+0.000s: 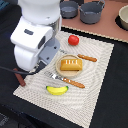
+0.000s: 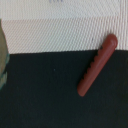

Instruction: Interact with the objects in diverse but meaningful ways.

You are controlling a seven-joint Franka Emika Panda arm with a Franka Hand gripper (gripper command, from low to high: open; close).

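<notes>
A dark brown sausage (image 2: 97,65) lies half on the pale woven mat (image 2: 60,32) and half on the dark table, right below the wrist camera. In the exterior view nearly all of it shows, beside my arm (image 1: 35,42). The arm partly hides the gripper there. A blurred grey-green shape (image 2: 2,55) at the wrist view's edge may be one finger. A red tomato (image 1: 73,40), a golden bread loaf (image 1: 70,64) on a plate, and a yellow banana (image 1: 57,90) lie on the mat. Grey pots (image 1: 92,12) stand at the back.
An orange-handled knife (image 1: 87,58) lies beside the plate and an orange-handled fork (image 1: 72,81) in front of it. A second pot (image 1: 68,8) and a bowl-like pot (image 1: 123,17) stand on the tan surface behind the mat. Dark table surrounds the mat.
</notes>
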